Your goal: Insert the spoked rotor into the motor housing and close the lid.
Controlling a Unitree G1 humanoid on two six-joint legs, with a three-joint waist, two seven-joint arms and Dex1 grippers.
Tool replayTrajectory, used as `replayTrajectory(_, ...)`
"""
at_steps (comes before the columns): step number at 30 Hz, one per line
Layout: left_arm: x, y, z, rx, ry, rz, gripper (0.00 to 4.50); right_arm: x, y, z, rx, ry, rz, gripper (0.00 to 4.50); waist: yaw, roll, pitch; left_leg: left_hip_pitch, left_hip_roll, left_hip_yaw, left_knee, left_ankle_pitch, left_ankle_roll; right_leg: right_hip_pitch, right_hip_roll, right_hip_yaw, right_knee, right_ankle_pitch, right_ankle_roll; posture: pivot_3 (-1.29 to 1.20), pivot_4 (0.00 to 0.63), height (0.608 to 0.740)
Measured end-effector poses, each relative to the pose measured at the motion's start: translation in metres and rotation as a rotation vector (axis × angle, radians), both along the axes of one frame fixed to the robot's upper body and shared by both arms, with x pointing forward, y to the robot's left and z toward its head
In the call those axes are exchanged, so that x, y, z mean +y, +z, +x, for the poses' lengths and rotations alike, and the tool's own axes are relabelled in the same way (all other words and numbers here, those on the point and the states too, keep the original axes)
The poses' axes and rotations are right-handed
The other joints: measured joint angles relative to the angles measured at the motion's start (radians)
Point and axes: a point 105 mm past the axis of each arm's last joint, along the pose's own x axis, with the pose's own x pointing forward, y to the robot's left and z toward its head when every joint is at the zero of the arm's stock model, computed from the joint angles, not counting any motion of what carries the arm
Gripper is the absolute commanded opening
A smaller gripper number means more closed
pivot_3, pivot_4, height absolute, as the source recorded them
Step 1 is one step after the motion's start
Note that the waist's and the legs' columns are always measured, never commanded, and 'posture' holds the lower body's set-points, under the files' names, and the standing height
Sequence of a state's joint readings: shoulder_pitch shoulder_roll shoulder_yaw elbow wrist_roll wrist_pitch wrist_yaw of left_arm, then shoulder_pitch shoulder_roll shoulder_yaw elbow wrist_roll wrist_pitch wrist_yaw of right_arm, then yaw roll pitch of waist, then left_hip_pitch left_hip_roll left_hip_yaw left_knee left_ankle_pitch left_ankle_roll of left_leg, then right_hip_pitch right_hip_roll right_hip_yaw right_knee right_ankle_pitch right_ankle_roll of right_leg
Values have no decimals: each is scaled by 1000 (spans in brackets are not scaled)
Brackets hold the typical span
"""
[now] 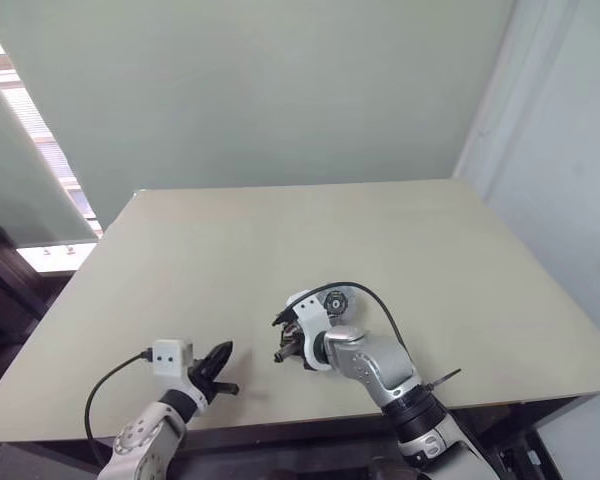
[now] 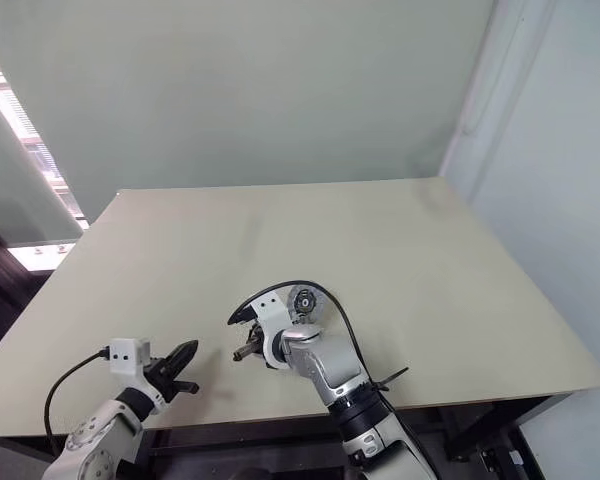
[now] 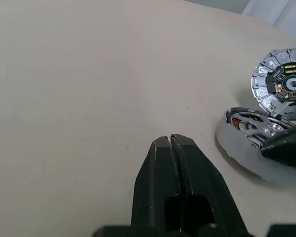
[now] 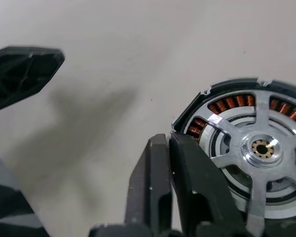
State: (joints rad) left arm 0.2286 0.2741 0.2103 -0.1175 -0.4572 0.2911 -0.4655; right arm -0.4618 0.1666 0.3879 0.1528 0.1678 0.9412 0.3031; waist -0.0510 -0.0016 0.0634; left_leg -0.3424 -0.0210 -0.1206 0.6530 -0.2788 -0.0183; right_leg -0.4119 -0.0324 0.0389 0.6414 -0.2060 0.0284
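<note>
The motor housing (image 4: 232,102) lies on the table with its copper-brown windings showing around the rim. The spoked rotor (image 4: 227,129) sits inside it, silver spokes running to a small hub. My right gripper (image 4: 168,138) is shut, its tips at the housing's near rim. The lid (image 3: 286,81), a grey disc with a dark hub, stands tilted just beyond the housing (image 3: 249,126). My left gripper (image 3: 170,140) is shut and holds nothing, hovering over bare table to the left of the housing. In the left eye view, the right gripper (image 1: 288,348) sits to the right of the left gripper (image 1: 220,372).
The beige table (image 1: 280,230) stretches wide beyond both hands. Its front edge runs close under the arms. A plain wall stands behind and a window with blinds (image 1: 40,150) is at the left. A black cable (image 1: 380,300) loops over my right wrist.
</note>
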Motion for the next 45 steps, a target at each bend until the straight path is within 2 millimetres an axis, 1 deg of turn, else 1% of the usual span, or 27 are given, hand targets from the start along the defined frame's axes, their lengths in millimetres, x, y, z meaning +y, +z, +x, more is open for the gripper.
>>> replayTrajectory(4,-2,-2,2,4,-5,3,0,7,1,-9,6,61,3,2463,0,0,0,0,0,0,-3,0,0,-1,0,0,-1,0,0,0,0,740)
replayTrajectory(8,-4,-2,5,4,-13,2,0,13,7,-14,-22,103,14,3949,0,0,0,0,0,0,-3,0,0,-1,0,0,-1,0,0,0,0,740)
replayTrajectory(9,-4,-2,5,2,-17,2,0,14,10,-15,-37,111,18,4252,0,0,0,0,0,0,-3,0,0,-1,0,0,-1,0,0,0,0,740)
replayTrajectory(10,-5,-2,5,2,-21,2,0,15,14,-17,-54,126,19,4448,0,0,0,0,0,0,-3,0,0,-1,0,0,-1,0,0,0,0,740)
replayTrajectory(12,-8,-3,5,2,-30,-1,0,13,21,-20,-89,158,14,4448,1,0,0,0,0,0,-3,0,0,-1,0,0,-1,0,0,0,0,740)
replayTrajectory(14,-9,-4,5,4,-38,-3,0,7,28,-20,-146,199,-6,4448,1,0,0,0,0,0,-3,0,0,-1,0,0,-1,0,0,0,0,740)
replayTrajectory(16,-10,-4,5,2,-45,-5,0,-3,35,-17,-227,259,-63,4448,0,0,0,0,0,0,-2,0,0,-1,0,0,-2,0,0,0,0,740)
replayTrajectory(18,-12,-4,5,1,-55,-6,0,-15,43,-15,-329,356,-135,4448,1,0,0,0,0,0,-2,0,0,0,0,0,-2,0,0,0,0,740)
replayTrajectory(19,-12,-4,5,1,-58,-5,0,-22,43,-14,-357,393,-173,4448,0,0,0,0,0,0,-3,0,0,0,0,0,-2,0,0,0,0,740)
replayTrajectory(21,-13,-3,5,0,-72,-2,0,-38,39,-15,-410,520,-284,4448,0,0,0,0,0,0,-3,0,0,-1,0,0,-2,-1,0,0,0,740)
replayTrajectory(24,-13,-3,5,-2,-84,5,0,-56,29,-18,-407,636,-383,4448,0,-1,0,0,0,0,-4,0,0,-1,0,0,-3,-1,0,0,0,740)
replayTrajectory(27,-16,0,8,-12,-101,4,0,-61,17,-25,-401,735,-433,4448,-1,-1,0,0,0,1,-4,0,0,-1,0,0,-3,-1,0,0,0,740)
replayTrajectory(30,-17,-1,7,-8,-105,4,0,-60,9,-30,-405,803,-455,4448,1,-1,0,0,0,1,-4,0,0,-1,0,0,-2,0,0,0,0,740)
replayTrajectory(32,-17,-2,7,-3,-111,6,0,-57,8,-30,-413,823,-459,4448,1,-1,0,0,0,1,-3,0,0,0,0,0,-2,0,0,0,0,740)
replayTrajectory(38,-17,-3,6,4,-117,11,0,-54,0,-26,-434,848,-498,4448,1,-1,0,0,0,0,-3,0,0,0,0,0,-2,0,1,0,0,740)
replayTrajectory(45,-24,-5,6,15,-142,13,0,-61,-8,-13,-443,835,-588,4448,1,-1,0,0,0,0,-3,0,0,0,0,0,-2,1,2,0,0,740)
